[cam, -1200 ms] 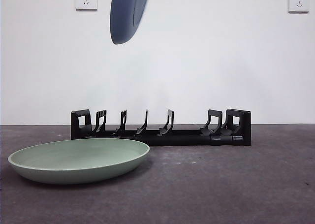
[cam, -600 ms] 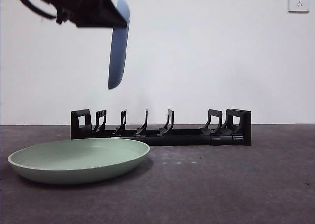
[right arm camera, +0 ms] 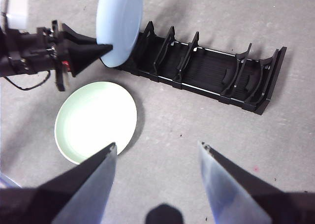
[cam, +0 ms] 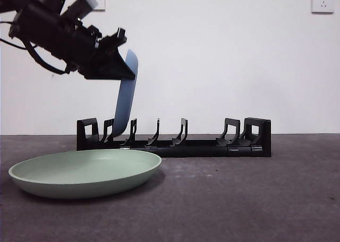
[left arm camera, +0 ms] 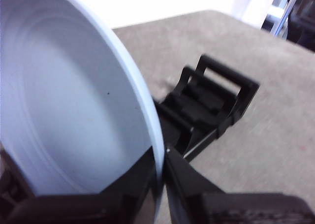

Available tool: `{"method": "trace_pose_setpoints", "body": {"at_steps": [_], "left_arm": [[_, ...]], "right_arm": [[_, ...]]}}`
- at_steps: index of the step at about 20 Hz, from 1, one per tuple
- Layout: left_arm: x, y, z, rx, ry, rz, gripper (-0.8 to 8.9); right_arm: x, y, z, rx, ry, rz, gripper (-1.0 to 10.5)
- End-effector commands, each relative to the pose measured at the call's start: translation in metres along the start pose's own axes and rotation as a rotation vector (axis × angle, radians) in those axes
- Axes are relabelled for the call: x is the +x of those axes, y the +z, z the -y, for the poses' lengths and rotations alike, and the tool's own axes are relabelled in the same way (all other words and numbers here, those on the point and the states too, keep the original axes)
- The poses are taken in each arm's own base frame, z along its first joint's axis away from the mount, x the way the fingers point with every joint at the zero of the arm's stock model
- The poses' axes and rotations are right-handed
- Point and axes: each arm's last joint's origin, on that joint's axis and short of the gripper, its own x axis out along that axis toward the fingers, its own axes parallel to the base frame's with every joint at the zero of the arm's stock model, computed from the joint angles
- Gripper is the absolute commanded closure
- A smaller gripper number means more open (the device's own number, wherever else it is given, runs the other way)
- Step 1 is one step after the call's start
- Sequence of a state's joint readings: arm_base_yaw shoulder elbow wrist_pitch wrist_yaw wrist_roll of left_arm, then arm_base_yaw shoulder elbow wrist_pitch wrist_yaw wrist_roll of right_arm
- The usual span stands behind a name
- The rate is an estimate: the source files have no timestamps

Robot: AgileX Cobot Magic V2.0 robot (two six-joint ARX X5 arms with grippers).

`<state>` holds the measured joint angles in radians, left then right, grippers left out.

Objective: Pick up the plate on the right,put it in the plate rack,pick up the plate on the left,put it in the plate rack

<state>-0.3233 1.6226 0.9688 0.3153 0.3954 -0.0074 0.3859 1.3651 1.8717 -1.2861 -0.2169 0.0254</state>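
Observation:
A pale blue plate (cam: 126, 98) hangs almost upright, with my left gripper (cam: 126, 73) shut on its upper rim. Its lower edge reaches down among the prongs at the left end of the black plate rack (cam: 175, 146). In the left wrist view the blue plate (left arm camera: 74, 111) fills the near side, my left gripper (left arm camera: 160, 184) pinches its rim, and the rack (left arm camera: 211, 101) lies just beyond. A green plate (cam: 85, 173) lies flat in front of the rack, to the left. My right gripper (right arm camera: 157, 145) hovers open high above the table, looking down on the rack (right arm camera: 206, 71), the green plate (right arm camera: 96, 118) and the blue plate (right arm camera: 119, 24).
A white wall with two sockets (cam: 322, 1) stands behind the rack. The grey tabletop (cam: 255, 199) stretches to the right of the green plate. The rack's other slots hold nothing.
The left gripper has come down with the blue plate, from near the top of the front view to the rack's left end. The green plate and rack have not moved.

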Motion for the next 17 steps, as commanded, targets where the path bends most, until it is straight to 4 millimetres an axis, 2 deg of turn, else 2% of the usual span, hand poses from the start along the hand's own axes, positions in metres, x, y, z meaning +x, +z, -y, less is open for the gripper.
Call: {"method": "trace_pose_setpoints", "body": {"at_steps": [1, 14, 15, 17], "left_arm": [[0.005, -0.005, -0.003, 0.034, 0.003, -0.008, 8.22], [0.010, -0.021, -0.005, 0.147, 0.048, -0.132, 8.13], [0.010, -0.021, -0.004, 0.146, 0.046, -0.131, 8.04], [0.010, -0.021, -0.003, 0.136, 0.044, -0.131, 6.84]], "right_arm": [[0.002, -0.001, 0.000, -0.012, 0.004, -0.005, 6.6], [0.006, -0.003, 0.001, -0.022, 0.004, -0.026, 6.6], [0.007, -0.003, 0.001, -0.021, 0.003, -0.031, 6.6], [0.010, -0.005, 0.002, -0.018, 0.003, -0.045, 6.6]]}}
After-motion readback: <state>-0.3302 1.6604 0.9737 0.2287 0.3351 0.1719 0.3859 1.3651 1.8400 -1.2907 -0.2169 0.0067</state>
